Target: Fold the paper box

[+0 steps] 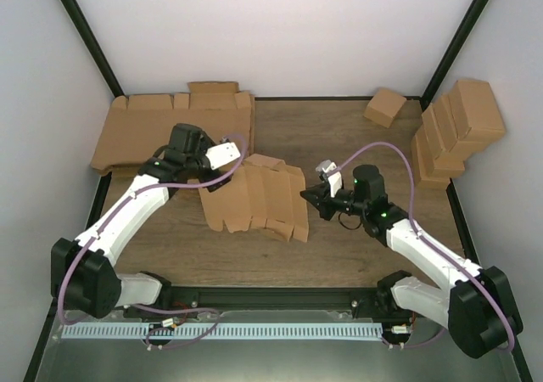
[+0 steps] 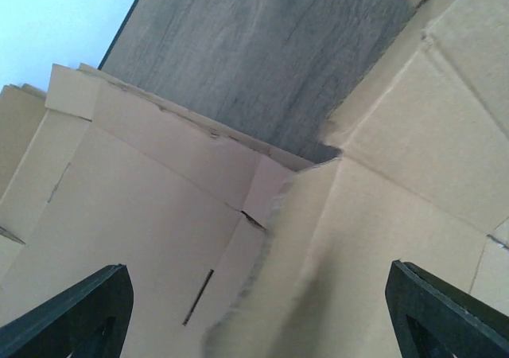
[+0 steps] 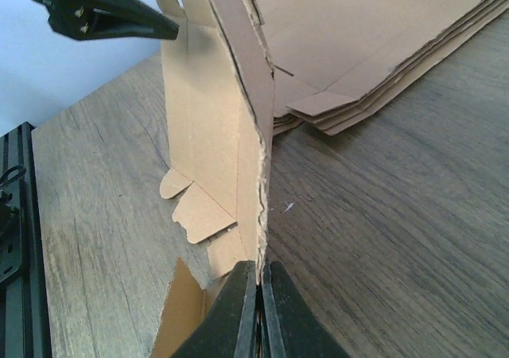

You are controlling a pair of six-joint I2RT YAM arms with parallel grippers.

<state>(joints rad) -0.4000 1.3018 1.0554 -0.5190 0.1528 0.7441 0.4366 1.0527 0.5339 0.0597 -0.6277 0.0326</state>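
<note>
The wooden desk (image 1: 339, 250) lies under everything, with the paper box (image 1: 259, 199) about its middle, so places run from the box. Beyond the box to its left lie big flat cardboard sheets (image 1: 161, 127). Well off to its right, by the wall, stands a pile of brown cartons (image 1: 458, 127). A small cube-like carton (image 1: 385, 107) sits alone beyond the box on the right. The box is a creased die-cut piece, held up off the wood and still mostly unfolded. The right tool (image 3: 258, 282) is pressed together on the piece's edge, pinching it at the box's right side. The left tool (image 2: 254, 326) hovers spread wide over the box's left part, gripping nothing. This looks like an early step, raising walls along the creases. Next, I judge, the left tool must fold a panel toward the held one while the right steadies the edge
</note>
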